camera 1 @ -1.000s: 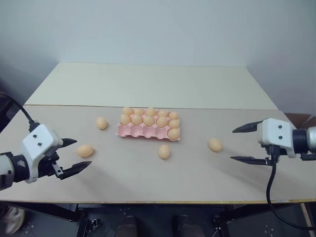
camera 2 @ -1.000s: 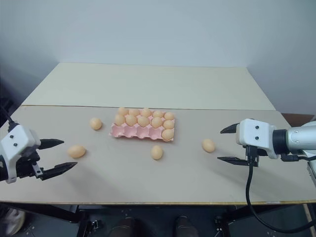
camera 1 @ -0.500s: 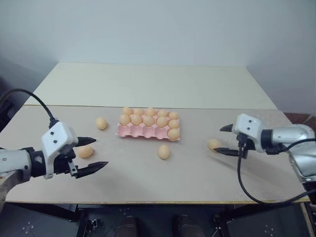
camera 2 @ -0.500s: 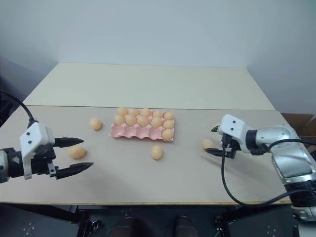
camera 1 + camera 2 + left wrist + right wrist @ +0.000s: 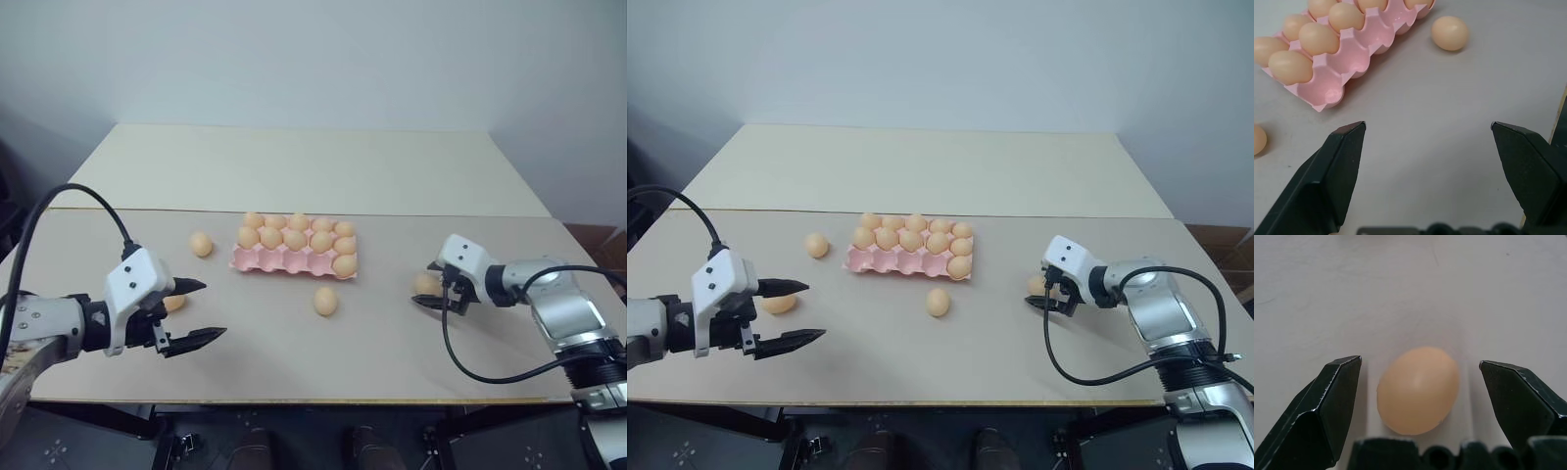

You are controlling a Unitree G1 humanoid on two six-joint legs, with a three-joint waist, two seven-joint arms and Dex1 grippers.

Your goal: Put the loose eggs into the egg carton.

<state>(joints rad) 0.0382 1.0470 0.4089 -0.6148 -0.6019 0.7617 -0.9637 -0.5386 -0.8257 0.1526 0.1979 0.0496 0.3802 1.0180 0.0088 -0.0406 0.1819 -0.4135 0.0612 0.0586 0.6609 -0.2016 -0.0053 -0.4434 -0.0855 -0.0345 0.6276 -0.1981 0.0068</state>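
Beige desk [image 5: 294,362] same as before, my right gripper [image 5: 1418,377] dropped down and forward, fingers now spread either side of the right-edge loose egg [image 5: 1418,389], not pinching yet, my left gripper [image 5: 199,309] slid inward, wide open over the left-edge egg [image 5: 778,304], pink egg carton [image 5: 294,259] mid-desk

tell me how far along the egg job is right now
Done: the egg carton holds eleven eggs; its near row has four empty cups. In hand: the right end effector sits open around the rightmost egg, not yet gripping. Left: all four loose eggs lie on the table, one by the left end effector, which is open.
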